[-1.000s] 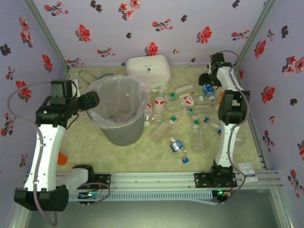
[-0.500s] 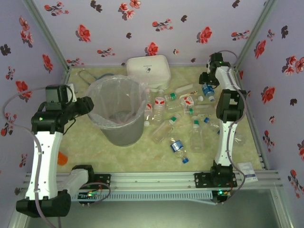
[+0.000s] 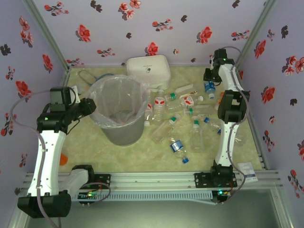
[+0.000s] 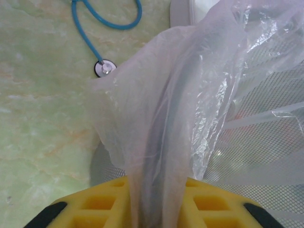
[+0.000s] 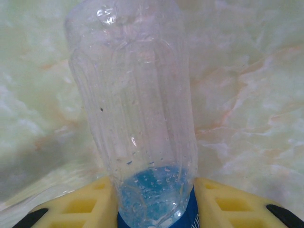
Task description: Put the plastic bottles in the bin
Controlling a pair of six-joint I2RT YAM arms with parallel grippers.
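Note:
The bin (image 3: 121, 131), a grey bucket lined with a crinkly clear bag (image 4: 190, 90), stands left of centre. My left gripper (image 3: 89, 105) is at its left rim. In the left wrist view the left gripper (image 4: 156, 211) is shut on the bag-covered rim. Several plastic bottles (image 3: 164, 130) lie scattered to the right of the bin. My right gripper (image 3: 209, 84) is at the far right corner. In the right wrist view the right gripper (image 5: 154, 206) is shut on a clear bottle (image 5: 137, 104) with a blue label, just above the table.
A white rounded-square container (image 3: 148, 70) sits behind the bin. A blue cord with a metal disc (image 4: 103, 68) lies on the table left of the bin. An orange object (image 3: 62, 158) lies by the left arm, and a white card (image 3: 248, 172) near the right rail.
Both grippers have closed: the left one, after pulling back a little, on the bin's lined rim, the right one on the blue-labelled bottle at the far right.

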